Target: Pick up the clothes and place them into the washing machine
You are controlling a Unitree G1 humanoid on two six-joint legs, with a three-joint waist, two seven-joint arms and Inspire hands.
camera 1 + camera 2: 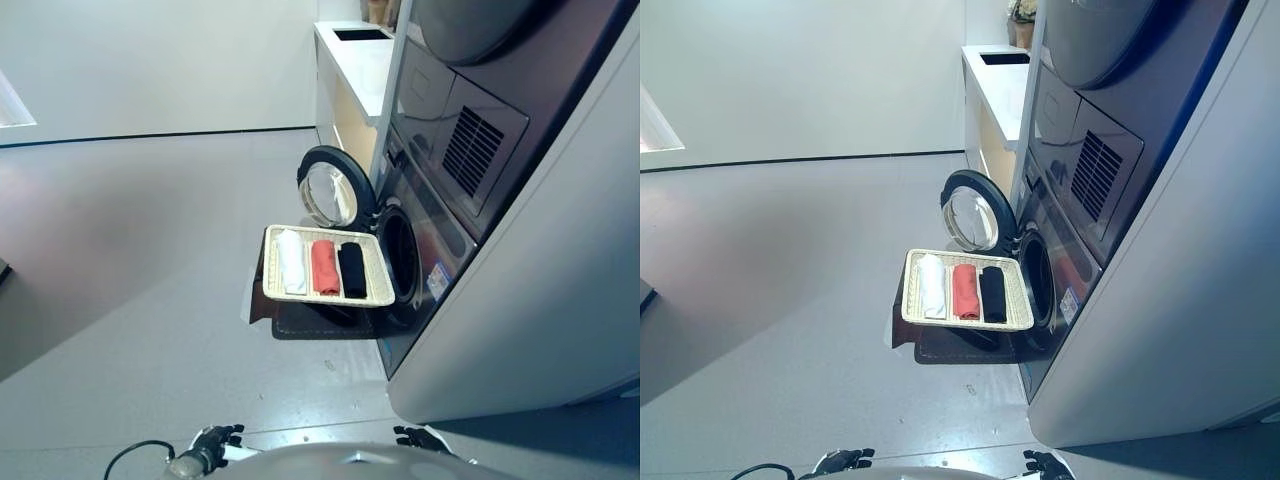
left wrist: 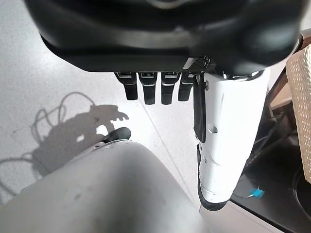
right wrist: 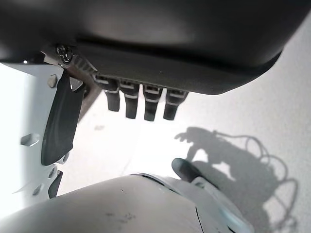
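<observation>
A shallow wicker basket (image 1: 272, 272) rests on a low dark brown box (image 1: 315, 324) in front of the washing machine (image 1: 440, 250). In it lie a folded white cloth (image 1: 291, 262), a red cloth (image 1: 324, 267) and a black cloth (image 1: 352, 269), side by side. The machine's round door (image 1: 333, 190) stands open beside the dark drum opening (image 1: 400, 255). My left hand (image 1: 217, 437) and right hand (image 1: 418, 437) hang low, well short of the basket. Their wrist views show the left hand (image 2: 146, 90) and right hand (image 3: 141, 104) with fingers straight and holding nothing.
A second appliance with a vent grille (image 1: 470, 150) is stacked above the washer. A white counter (image 1: 362, 65) runs along the wall behind. Grey floor (image 1: 140, 260) spreads wide to the left of the basket and between it and me.
</observation>
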